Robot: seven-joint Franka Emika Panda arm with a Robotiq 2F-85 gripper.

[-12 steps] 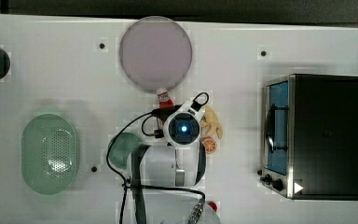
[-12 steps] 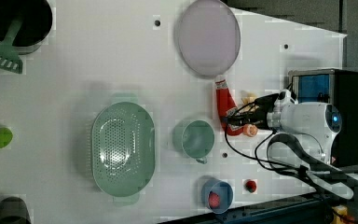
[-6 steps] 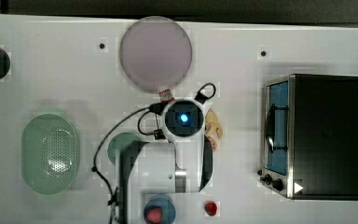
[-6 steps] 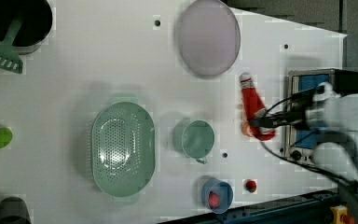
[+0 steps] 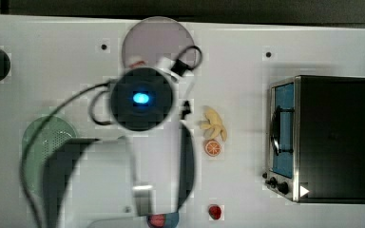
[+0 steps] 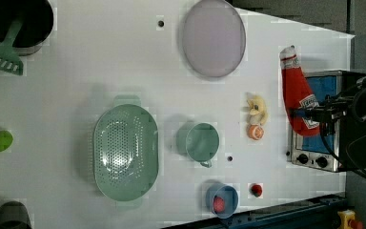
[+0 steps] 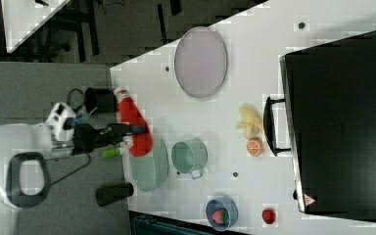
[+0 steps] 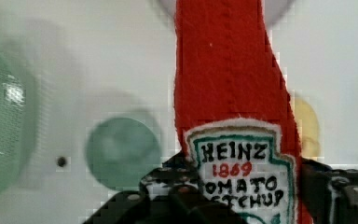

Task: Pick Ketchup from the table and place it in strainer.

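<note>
The ketchup (image 6: pixel 299 95) is clamped at its labelled lower body by the pincer (image 6: pixel 314 113), held clear above the surface; it should be carried level over the strainer (image 6: pixel 125 151) and lowered inside the rim before release

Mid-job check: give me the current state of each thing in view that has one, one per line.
ketchup: lifted off the table, gripped at its lower, labelled end
pincer: shut on the ketchup
strainer: on the table, empty
green cup: upright, empty
plate: empty
blue bowl: holds a red item
toaster oven: door closed
</note>
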